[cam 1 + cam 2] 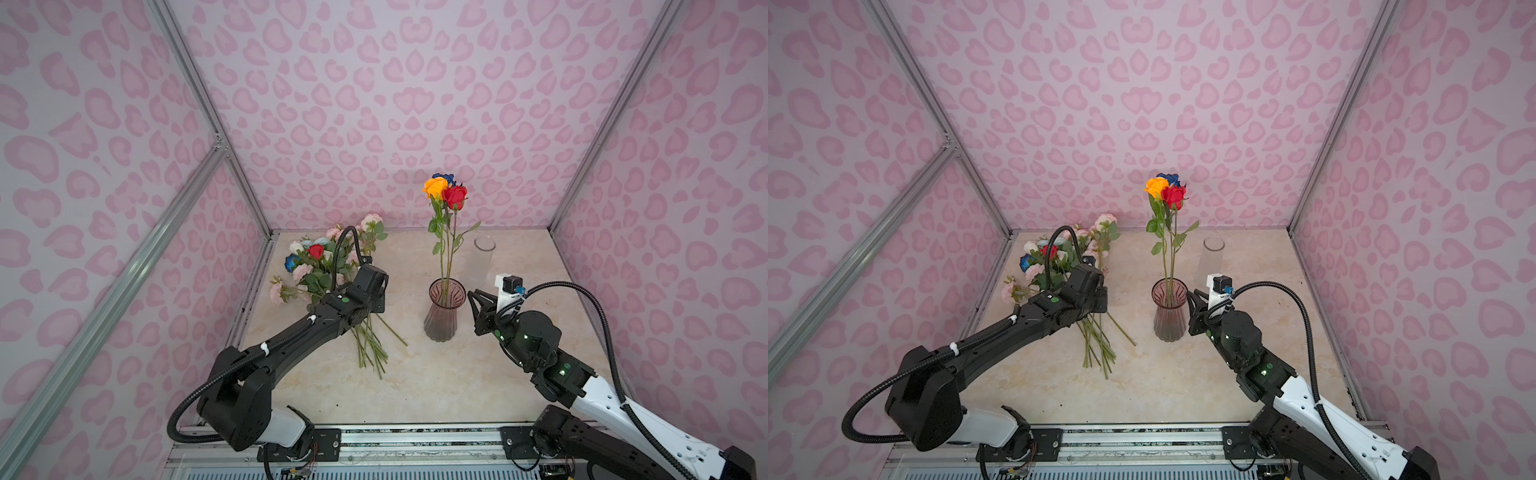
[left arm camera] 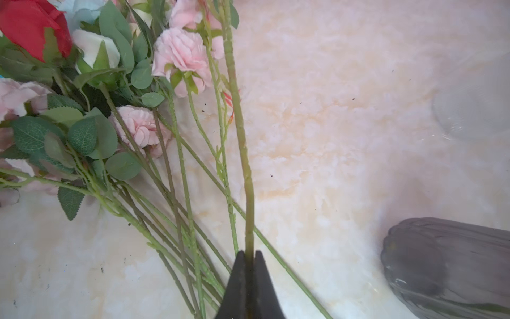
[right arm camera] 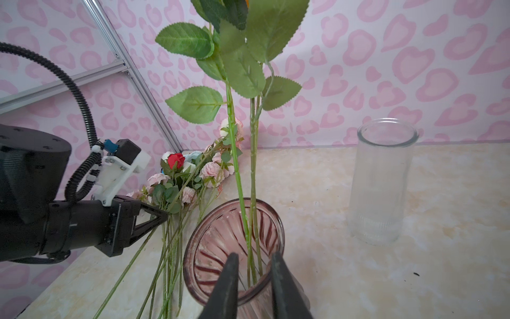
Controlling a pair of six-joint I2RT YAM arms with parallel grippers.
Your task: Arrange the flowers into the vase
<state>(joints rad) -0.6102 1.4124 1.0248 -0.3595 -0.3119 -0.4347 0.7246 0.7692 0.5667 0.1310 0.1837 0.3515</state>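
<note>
As stem [image 2: 242, 143] is pinched low in left gripper [image 2: 249, 255], jaws clenched on it, long axis is noted running away from jaws toward back of table [image 1: 415, 386], among loose flowers [image 1: 320, 270]. Vase [image 1: 442, 316] stands right of these, apart, mouth up. Stem is judged to need upending, cut end down. Right gripper [image 3: 254, 253] is placed nearer vase, just beside rim, jaws parted, nothing held. Three flowers are stood upright in vase already. Glass [image 1: 484, 249] is seen farther back, empty. No writing legible.
</note>
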